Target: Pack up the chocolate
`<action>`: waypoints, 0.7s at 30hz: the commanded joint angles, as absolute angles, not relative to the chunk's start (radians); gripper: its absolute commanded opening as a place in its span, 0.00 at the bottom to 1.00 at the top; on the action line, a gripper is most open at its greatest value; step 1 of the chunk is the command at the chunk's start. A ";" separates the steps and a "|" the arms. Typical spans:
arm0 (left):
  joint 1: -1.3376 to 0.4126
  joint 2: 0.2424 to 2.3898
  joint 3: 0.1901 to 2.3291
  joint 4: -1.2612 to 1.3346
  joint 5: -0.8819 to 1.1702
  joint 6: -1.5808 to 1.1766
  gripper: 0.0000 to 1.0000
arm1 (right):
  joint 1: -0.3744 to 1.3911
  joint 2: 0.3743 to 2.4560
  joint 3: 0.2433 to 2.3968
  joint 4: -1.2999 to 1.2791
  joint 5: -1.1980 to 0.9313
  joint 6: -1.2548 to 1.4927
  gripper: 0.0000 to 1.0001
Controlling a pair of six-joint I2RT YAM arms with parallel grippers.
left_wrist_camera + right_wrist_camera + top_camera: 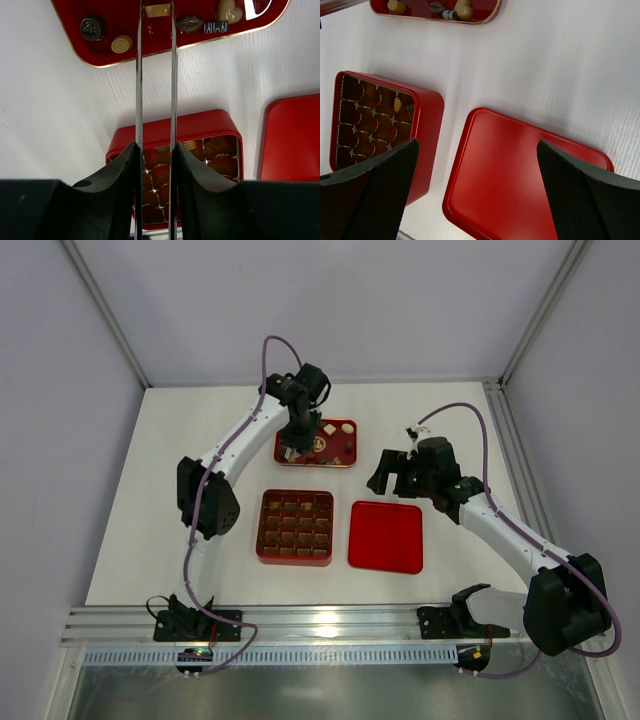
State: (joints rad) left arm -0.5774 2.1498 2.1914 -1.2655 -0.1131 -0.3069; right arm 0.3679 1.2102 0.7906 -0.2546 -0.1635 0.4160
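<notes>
White tabletop carries a red tray of loose chocolates beyond the gridded red box. Picking is in hand: left gripper, jaws narrow, holds metal tongs over a tan square chocolate, perhaps not lifted yet. Next, carry it to a vacant cell. Right gripper gapes wide, empty, by the lid.

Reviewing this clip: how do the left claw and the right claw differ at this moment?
The left claw is closed narrow on metal tongs over a tan square chocolate; the right claw is wide open and empty. The left claw is over the red tray at the far side; the right claw is over the flat red lid. Both point down toward the white table.
</notes>
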 commanded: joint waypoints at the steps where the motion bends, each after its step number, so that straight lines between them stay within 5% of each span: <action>1: -0.569 2.157 2.237 -1.258 -0.129 -0.311 0.34 | 0.362 1.195 0.801 -0.224 -0.158 0.402 1.00; 21: -0.569 2.115 2.192 -1.247 -0.132 -0.316 0.34 | 0.360 1.200 0.795 -0.218 -0.161 0.403 1.00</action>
